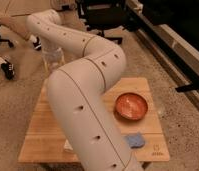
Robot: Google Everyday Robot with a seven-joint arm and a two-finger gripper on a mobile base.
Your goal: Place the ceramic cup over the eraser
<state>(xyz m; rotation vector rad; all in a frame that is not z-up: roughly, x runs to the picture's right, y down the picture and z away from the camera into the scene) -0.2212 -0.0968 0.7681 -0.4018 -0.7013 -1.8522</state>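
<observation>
My gripper [52, 61] hangs down from the wrist at the far left edge of the wooden table [153, 150], above its back left corner. My big white arm [83, 100] sweeps across the middle of the view and covers most of the tabletop. The ceramic cup and the black eraser do not show; they are hidden behind the arm or out of view. I cannot tell whether the gripper holds anything.
A wide orange-red bowl [131, 106] sits on the right side of the table. A blue sponge [134, 140] lies near the front right. A bit of something white [68, 145] shows by the arm at the front. Black office chairs [100, 17] and a person's feet [8, 70] are beyond the table.
</observation>
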